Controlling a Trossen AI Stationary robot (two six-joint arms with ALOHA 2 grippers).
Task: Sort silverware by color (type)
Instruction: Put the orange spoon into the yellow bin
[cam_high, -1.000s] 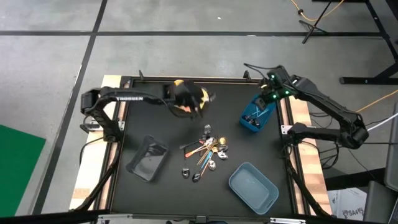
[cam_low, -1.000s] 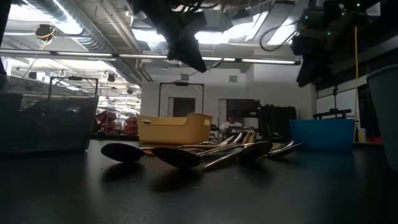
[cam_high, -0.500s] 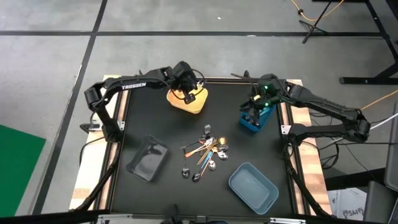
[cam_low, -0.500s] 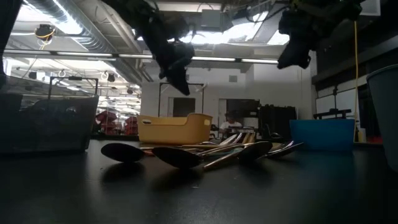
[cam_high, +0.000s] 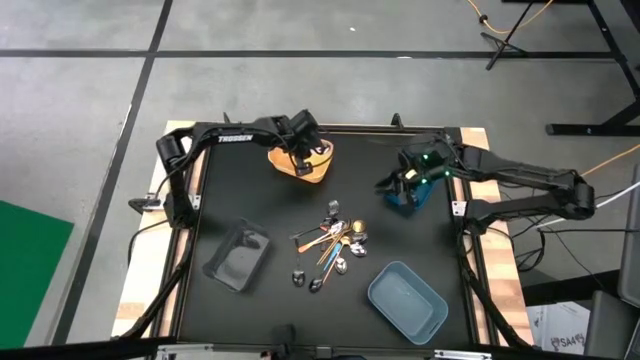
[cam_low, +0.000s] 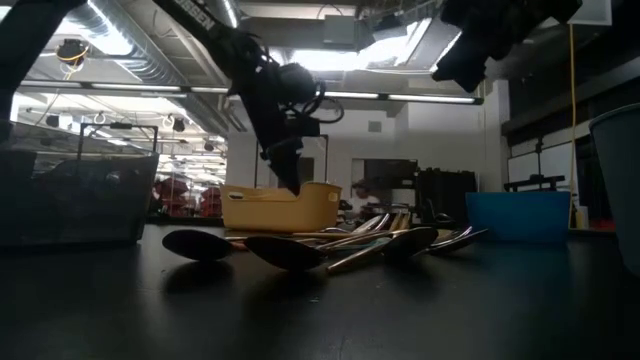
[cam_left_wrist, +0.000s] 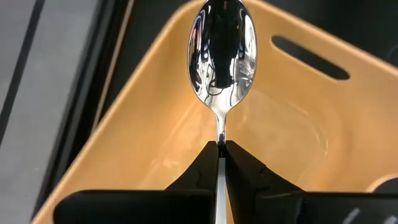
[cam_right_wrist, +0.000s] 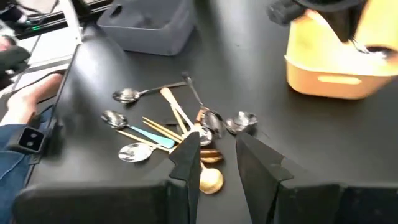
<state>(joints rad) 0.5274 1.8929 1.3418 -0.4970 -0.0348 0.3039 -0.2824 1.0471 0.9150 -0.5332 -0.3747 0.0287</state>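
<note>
My left gripper (cam_high: 303, 152) (cam_low: 290, 172) is over the yellow bin (cam_high: 310, 170) (cam_left_wrist: 143, 124) at the table's far edge, shut on a silver spoon (cam_left_wrist: 222, 43). My right gripper (cam_high: 388, 185) (cam_right_wrist: 214, 149) is open and touches nothing. It hangs beside the blue bin (cam_high: 412, 197) and looks toward the pile of silverware (cam_high: 335, 245) (cam_right_wrist: 174, 127). That pile of silver, gold, light-blue and orange pieces lies flat on the black table's middle (cam_low: 330, 240). My left gripper pinches the silver spoon by its thin handle just behind the neck (cam_left_wrist: 221, 138), between the two fingertips (cam_left_wrist: 202, 165). The fingers point slanting down into the yellow bin and lie along the spoon. The spoon is lifted clear, its bowl sticking out ahead over the bin's inside.
A clear dark bin (cam_high: 238, 255) stands near the table's left side and a grey-blue bin (cam_high: 405, 298) near the right front. A person's hand and sleeve (cam_right_wrist: 18, 106) show beyond the table's edge in the right wrist view. Bare black table surrounds the pile.
My left gripper, still shut on the spoon, has come down from high over the table until its tips reach the yellow bin's rim. My right gripper has swung from above the blue bin toward the table's middle and the pile.
</note>
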